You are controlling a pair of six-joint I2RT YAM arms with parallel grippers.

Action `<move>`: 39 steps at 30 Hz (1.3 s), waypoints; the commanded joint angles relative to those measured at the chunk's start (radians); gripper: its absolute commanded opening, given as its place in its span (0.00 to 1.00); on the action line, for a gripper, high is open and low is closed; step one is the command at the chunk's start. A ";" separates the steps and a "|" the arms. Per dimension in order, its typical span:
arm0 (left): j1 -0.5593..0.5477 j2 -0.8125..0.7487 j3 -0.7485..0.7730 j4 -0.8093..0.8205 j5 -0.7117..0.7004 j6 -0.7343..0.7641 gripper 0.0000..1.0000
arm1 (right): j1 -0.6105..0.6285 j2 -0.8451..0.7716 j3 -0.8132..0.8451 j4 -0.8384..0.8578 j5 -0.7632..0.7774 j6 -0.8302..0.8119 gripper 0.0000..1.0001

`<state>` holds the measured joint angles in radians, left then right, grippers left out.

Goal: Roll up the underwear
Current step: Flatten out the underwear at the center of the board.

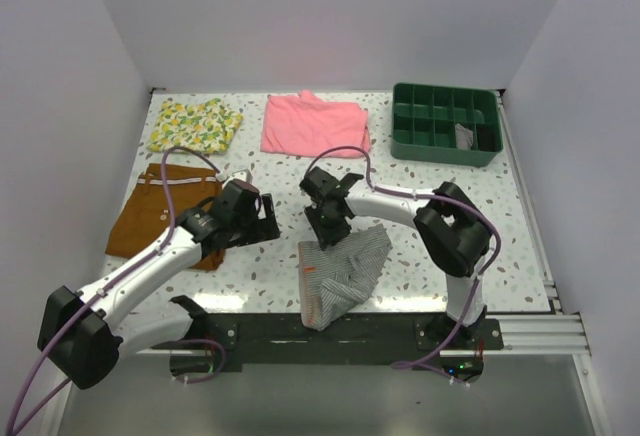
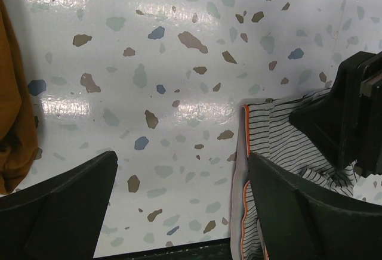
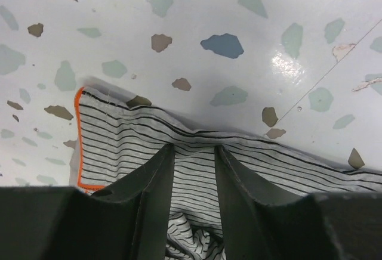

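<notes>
The underwear (image 1: 345,268) is a grey-and-white striped pair lying crumpled on the speckled table near its front edge, with an orange-trimmed waistband at its left. My right gripper (image 1: 330,228) is down on its far edge. In the right wrist view the gripper (image 3: 194,152) has its jaws nearly closed, pinching a fold of the striped fabric (image 3: 131,132). My left gripper (image 1: 268,224) hovers just left of the garment. In the left wrist view it (image 2: 182,209) is wide open and empty over bare table, with the underwear (image 2: 271,135) beside its right finger.
Rust-brown shorts (image 1: 160,211) lie at the left, under the left arm. A pink folded garment (image 1: 315,123) and a yellow floral one (image 1: 195,124) lie at the back. A green divided tray (image 1: 445,146) stands back right. A black rail (image 1: 340,334) runs along the front edge.
</notes>
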<state>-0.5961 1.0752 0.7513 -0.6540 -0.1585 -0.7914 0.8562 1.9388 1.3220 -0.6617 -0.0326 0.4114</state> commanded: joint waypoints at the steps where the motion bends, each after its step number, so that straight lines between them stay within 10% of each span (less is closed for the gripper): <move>1: -0.001 0.008 0.037 -0.003 -0.030 0.015 0.96 | -0.005 0.049 0.042 0.008 0.095 0.018 0.30; 7: 0.001 0.031 0.052 0.001 -0.038 0.024 0.96 | -0.069 0.098 0.078 0.007 0.122 0.036 0.08; 21: 0.005 0.141 0.144 0.051 -0.009 0.107 0.96 | -0.465 -0.040 -0.139 0.071 0.215 0.150 0.08; 39: 0.007 0.347 0.309 0.103 0.050 0.156 0.93 | -0.318 -0.382 -0.233 0.080 0.111 0.119 0.24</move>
<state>-0.5957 1.4418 1.0084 -0.5514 -0.0757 -0.6598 0.5484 1.5719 1.0061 -0.5655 0.0616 0.5549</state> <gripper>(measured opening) 0.936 0.237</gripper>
